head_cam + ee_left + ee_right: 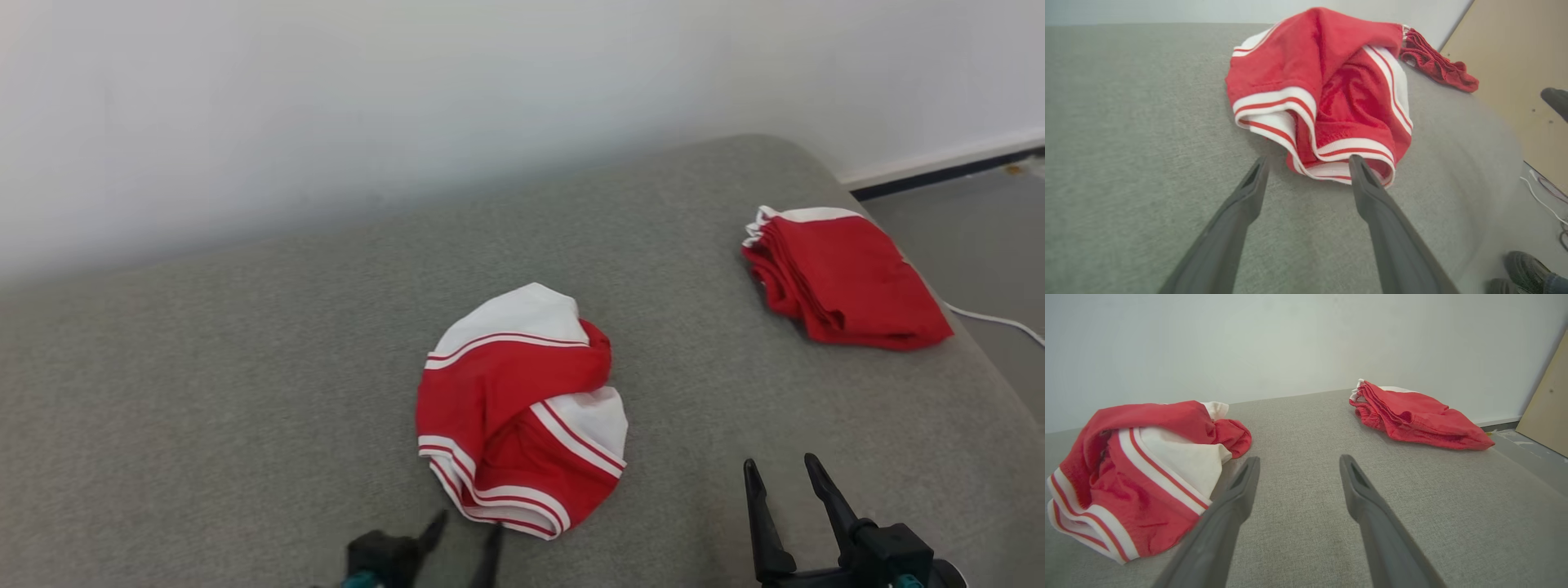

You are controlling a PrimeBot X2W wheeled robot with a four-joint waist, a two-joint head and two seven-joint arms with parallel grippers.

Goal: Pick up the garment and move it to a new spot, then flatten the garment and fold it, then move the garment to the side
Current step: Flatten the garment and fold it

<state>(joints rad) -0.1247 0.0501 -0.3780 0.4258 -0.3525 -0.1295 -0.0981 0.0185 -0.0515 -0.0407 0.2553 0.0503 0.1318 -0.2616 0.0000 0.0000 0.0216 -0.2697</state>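
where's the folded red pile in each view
head view: folded red pile upper right
left wrist view: pile top right, just beyond the crumpled garment
right wrist view: pile right of centre, upper half
shared landmark: the crumpled garment, left of the pile in every view

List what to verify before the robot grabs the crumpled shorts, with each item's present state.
1. Left jaws open: ok, spread wide.
2. Left jaws aligned on the crumpled shorts: ok, tips at the near striped hem.
3. Contact with the fabric: cannot tell.
4. Right jaws open and holding nothing: ok, over the grey cushion to the right of the shorts.
5. Shorts apart from the folded red garment: ok, bare cushion lies between them.
6. Person's shoe out of the arms' way: ok, on the floor beyond the cushion.
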